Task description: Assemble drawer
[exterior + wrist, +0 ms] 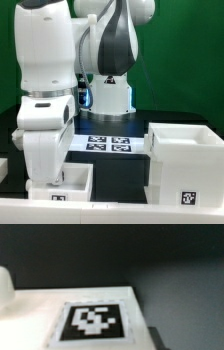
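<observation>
The large white drawer housing (pixel 185 158) stands on the exterior view's right, with a tag (pixel 186 197) on its front. A shallow white tray (pixel 75 182) lies at the front left, with a small tag on its wall. My gripper (pixel 50 170) hangs straight over this tray, its fingertips hidden by the hand and the tray wall. The wrist view shows a flat white drawer part (pixel 40 308) very close, with a black-and-white tag (pixel 92 321) on it. A dark edge shows beside it; my fingers do not show clearly.
The marker board (pixel 108 143) lies on the black table between the robot base and the housing. Another white part (pixel 5 166) shows at the exterior view's far left edge. A rounded white shape (pixel 5 288) sits at the wrist view's edge.
</observation>
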Motion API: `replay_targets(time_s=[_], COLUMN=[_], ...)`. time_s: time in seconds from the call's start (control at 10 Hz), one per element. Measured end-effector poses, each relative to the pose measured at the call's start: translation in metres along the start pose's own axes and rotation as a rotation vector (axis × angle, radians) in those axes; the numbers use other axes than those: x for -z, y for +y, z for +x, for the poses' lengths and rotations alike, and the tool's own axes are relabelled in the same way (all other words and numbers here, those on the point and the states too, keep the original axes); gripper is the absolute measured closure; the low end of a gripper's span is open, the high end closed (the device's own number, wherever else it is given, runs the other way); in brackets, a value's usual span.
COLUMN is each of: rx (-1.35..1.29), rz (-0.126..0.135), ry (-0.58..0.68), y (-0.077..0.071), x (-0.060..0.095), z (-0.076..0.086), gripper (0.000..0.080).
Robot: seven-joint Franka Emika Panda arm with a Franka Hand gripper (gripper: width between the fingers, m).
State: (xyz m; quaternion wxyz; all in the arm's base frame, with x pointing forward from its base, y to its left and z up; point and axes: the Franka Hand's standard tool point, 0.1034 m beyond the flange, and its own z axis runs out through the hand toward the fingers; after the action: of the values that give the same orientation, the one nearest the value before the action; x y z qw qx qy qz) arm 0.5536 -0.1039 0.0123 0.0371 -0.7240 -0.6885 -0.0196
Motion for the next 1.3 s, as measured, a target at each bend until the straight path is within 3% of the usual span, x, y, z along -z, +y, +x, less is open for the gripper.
replay_targets(time_s=[0.2,0.5,0.8,0.9,1.1,1.3], rx=[0.053,0.119,0.111,0.105,0.085,0.087], rz=[-0.014,-0.018,-0.014,-0.024,-0.026,-0.025], ry=[-0.001,0.003,0.003,-0.003,-0.019,-0.016], y=[0.0,-0.002,-0.003,-0.001,-0.001,-0.001], x=[0.008,0.004,0.002,0.003,0.002,0.001], z=[0.031,0.063,0.059,0.061,0.08,0.089], gripper=[0.076,0.076,0.076,0.076,0.076,0.076])
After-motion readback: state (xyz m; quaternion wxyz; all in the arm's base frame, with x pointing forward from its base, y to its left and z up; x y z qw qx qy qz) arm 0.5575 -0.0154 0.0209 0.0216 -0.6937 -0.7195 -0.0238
